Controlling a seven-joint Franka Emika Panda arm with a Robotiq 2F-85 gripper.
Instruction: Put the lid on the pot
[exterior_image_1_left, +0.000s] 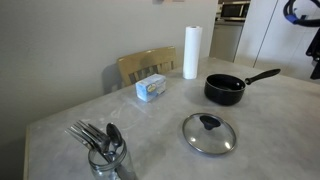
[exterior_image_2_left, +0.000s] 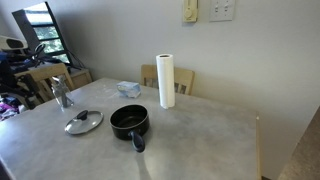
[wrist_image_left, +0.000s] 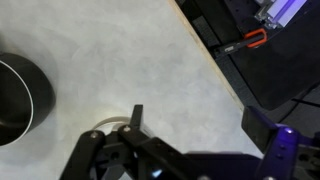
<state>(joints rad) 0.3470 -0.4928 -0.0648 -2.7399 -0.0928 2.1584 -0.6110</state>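
Gripper (wrist_image_left: 120, 142) state unclear; clear glass lid (exterior_image_1_left: 208, 133), black knob, flat near uncovered black pot (exterior_image_1_left: 225, 90)

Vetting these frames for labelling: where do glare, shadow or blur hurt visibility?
In an exterior view the round clear glass lid with a black knob picks up pale reflections; in an exterior view the window is bright and washed out; in the wrist view the gripper is dark and soft, its jaws hard to read.
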